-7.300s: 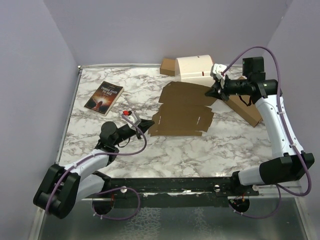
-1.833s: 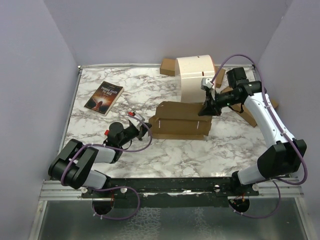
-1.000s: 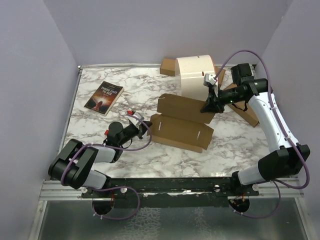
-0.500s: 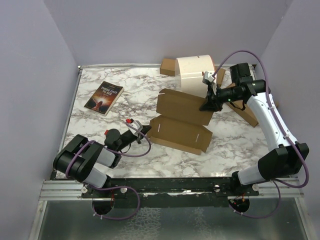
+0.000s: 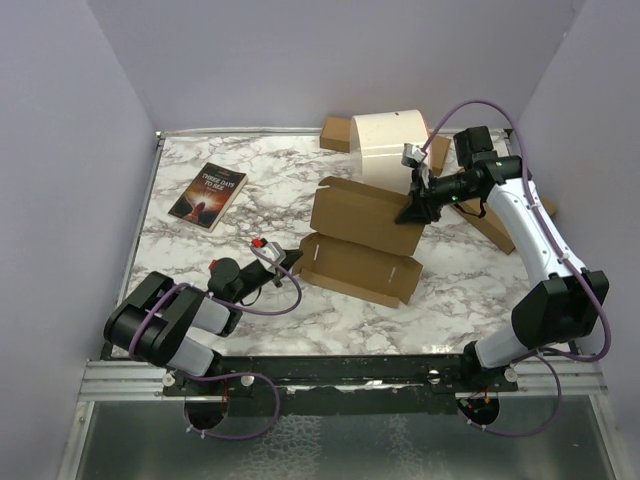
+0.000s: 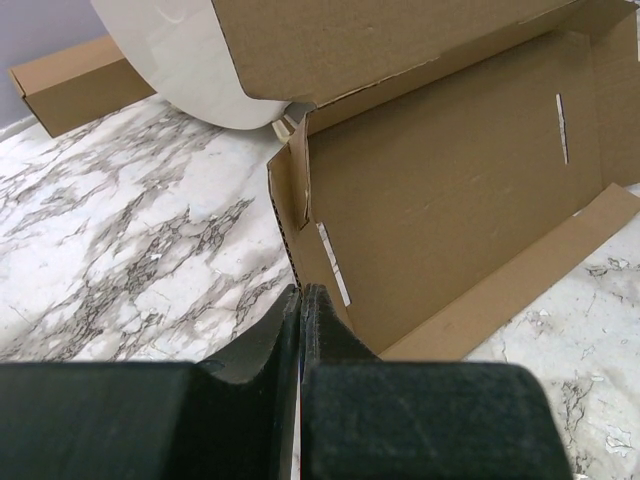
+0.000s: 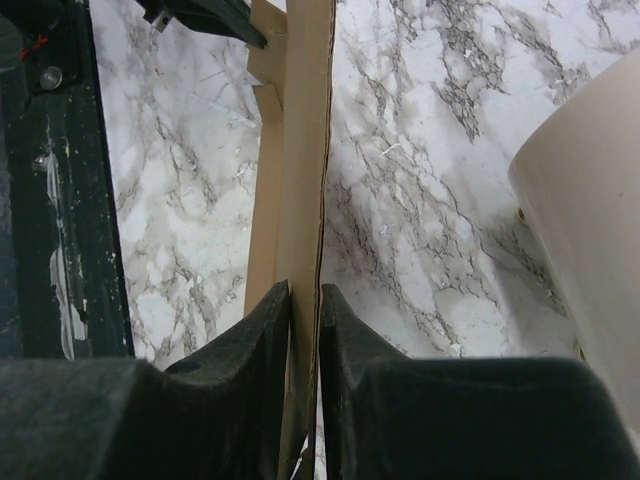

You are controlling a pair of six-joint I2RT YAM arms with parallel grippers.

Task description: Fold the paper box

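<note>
Your right pincer (image 7: 305,300) is closing on the paper box (image 5: 360,240). The wrist view shows a thin brown panel edge-on, between the two fingers (image 7: 265,335), not yet clamped. From above, the right pincer (image 5: 410,212) is at the right end of the far panel. That panel stands tilted up off the surface (image 5: 270,180), while the near panel lies lower, with its front wall toward the arm bases. The box sits around the middle of the marbled surface, a little right of centre, with its long side running left to right.

Your left pincer (image 6: 302,295) has its fingers pressed together with no gap showing. Its tips sit right at the box's near-left corner flap. You cannot tell from either view whether the card is pinched between them or only touched. From above, the left pincer (image 5: 291,260) lies low over the surface just beside the box's left end.

Behind the box, a cream curved sheet (image 5: 390,140) arches at the back of the surface, with a small brown cardboard piece (image 5: 335,133) at its left. A larger brown cardboard box (image 5: 487,224) lies to the right, partly hidden by the right arm. A book (image 5: 208,195) lies well apart, toward the far left.
</note>
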